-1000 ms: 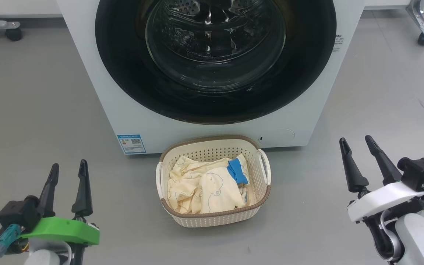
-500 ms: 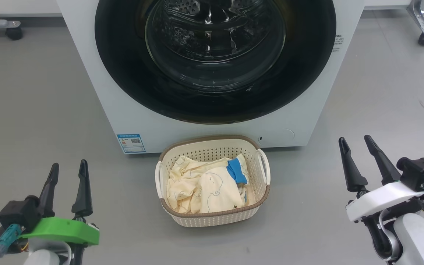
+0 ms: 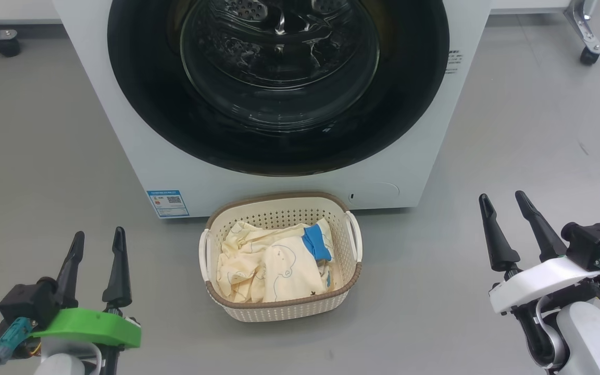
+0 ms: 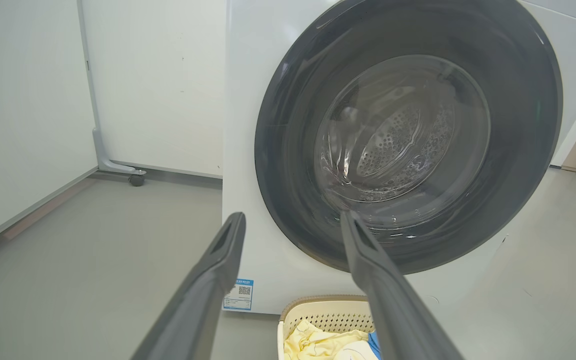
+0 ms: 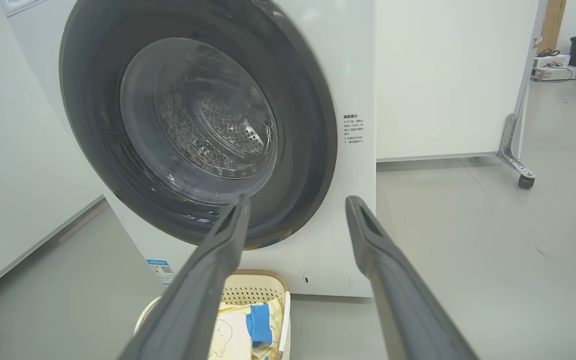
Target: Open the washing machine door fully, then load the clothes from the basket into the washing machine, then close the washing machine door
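The white washing machine (image 3: pixel 123 151) fills the upper middle of the head view, and its round black door (image 3: pixel 138 104) with the glass bowl window lies shut against the front. On the floor just before it stands the cream basket (image 3: pixel 284 310), holding pale yellow clothes (image 3: pixel 269 265) with a blue cuff on top. My left gripper (image 3: pixel 98 235) hovers open over the floor at the lower left, well left of the basket. At the lower right my right gripper (image 3: pixel 503 199) is open too, empty, right of the basket. The door (image 4: pixel 518 165) and basket (image 4: pixel 328 312) also show past the left fingers (image 4: pixel 218 270).
Grey floor spreads on both sides of the machine. White panels on castor feet stand behind it, with a castor (image 3: pixel 587 54) at the far right and another (image 3: pixel 7 47) at the far left. A blue sticker (image 3: pixel 167 203) marks the machine's lower left corner.
The whole head view has shifted, so the camera has turned a little to the right. Both grippers stay open in the same pose, and the door stays shut.
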